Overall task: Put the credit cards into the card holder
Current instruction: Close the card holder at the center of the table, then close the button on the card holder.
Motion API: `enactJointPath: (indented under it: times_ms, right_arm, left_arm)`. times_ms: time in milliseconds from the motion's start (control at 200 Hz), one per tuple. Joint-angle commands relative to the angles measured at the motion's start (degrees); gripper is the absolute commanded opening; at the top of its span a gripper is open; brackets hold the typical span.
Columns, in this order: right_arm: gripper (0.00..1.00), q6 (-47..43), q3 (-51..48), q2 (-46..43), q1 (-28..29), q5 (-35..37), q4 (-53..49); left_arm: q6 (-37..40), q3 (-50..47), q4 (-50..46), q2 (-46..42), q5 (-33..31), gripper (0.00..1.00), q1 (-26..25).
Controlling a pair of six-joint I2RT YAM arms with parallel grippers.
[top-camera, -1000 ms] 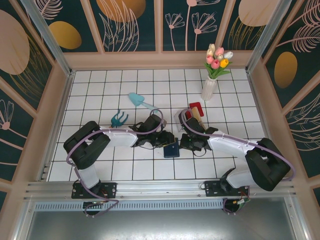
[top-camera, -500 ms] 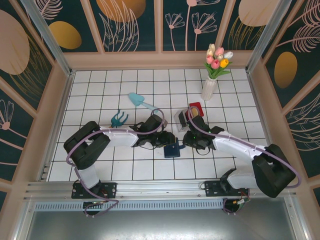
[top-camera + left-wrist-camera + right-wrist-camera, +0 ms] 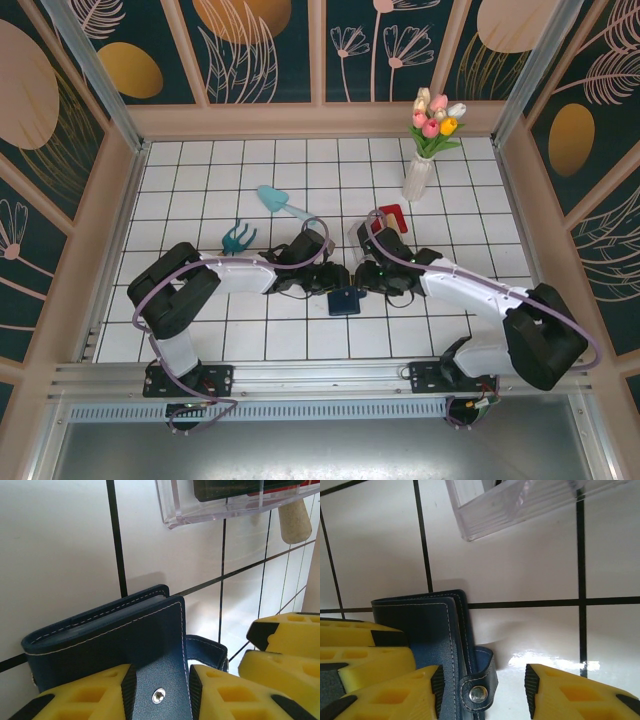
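Left gripper (image 3: 161,677): in your left wrist view its yellow fingers (image 3: 85,695) are part open over the card holder, on either side of its snap stud (image 3: 158,696), not pinching it.

Right gripper (image 3: 484,677): fingers (image 3: 575,692) are spread with the tab between them. The right pad is clear of it, with bare tile in the gap.

From the top view you cannot tell either finger state, because the wrists cover the fingers. It does place the navy card holder on the white tiled table (image 3: 200,180), centre and toward the near edge, with both grippers just far of it.

A clear rack (image 3: 215,507) stands just beyond, with a dark card (image 3: 225,487) inside.
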Motion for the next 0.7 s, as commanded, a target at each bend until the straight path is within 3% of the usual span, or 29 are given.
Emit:
enactJointPath:
  times_ms: [0, 190, 435, 696]
  right_arm:
    - [0.51, -1.5, 1.2, 2.0, 0.9, -1.1, -0.2]
    - [0.52, -1.9, 1.2, 4.4, 1.6, -2.5, 0.3]
    - [0.50, -1.9, 2.9, 4.0, 1.5, 8.0, -7.1]
    - [0.36, -2.3, 2.9, 4.5, 1.2, 6.6, -6.0]
  left_arm:
    - [0.8, -1.1, -3.8, 0.2, -2.9, 0.36, -0.1]
    - [-0.6, -3.1, -1.0, -2.0, -3.8, 0.35, 0.0]
    - [-0.3, -2.7, -1.5, -1.8, -3.8, 0.34, 0.0]
    - [-0.1, -2.6, -1.9, -1.6, -3.6, 0.34, 0.0]
